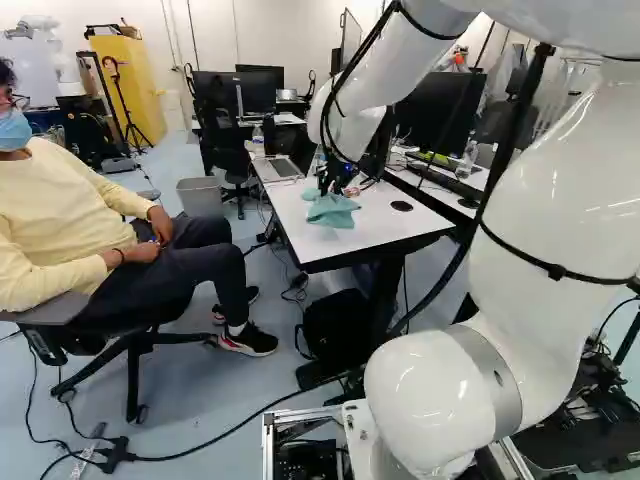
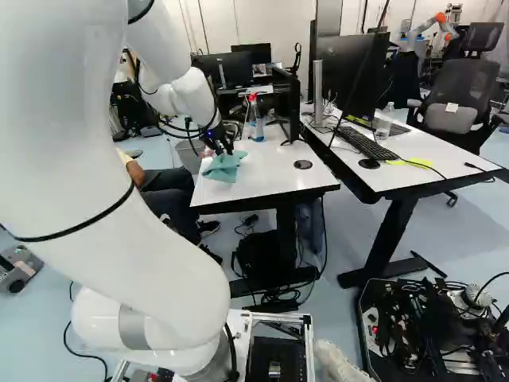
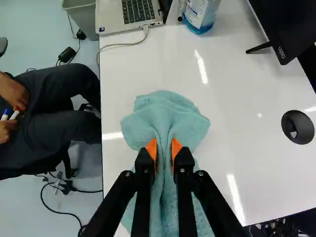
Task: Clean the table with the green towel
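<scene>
The gripper [image 1: 335,182] is low over the white table [image 1: 385,232] at the end of my arm in the left base view. In the wrist view the gripper [image 3: 164,150] has a bunched fold of the green towel [image 3: 173,111] pinched between its orange pads. The towel spreads on the tabletop ahead of the fingers and runs back beneath them. In the right base view the towel [image 2: 226,166] lies at the table's near left part.
Beyond the towel stand a laptop [image 3: 129,15] and a spray bottle with blue liquid [image 3: 200,15]. A monitor [image 3: 291,24] and a round black grommet [image 3: 297,127] are on the table's other side. A person sits beside the table, legs close to its edge.
</scene>
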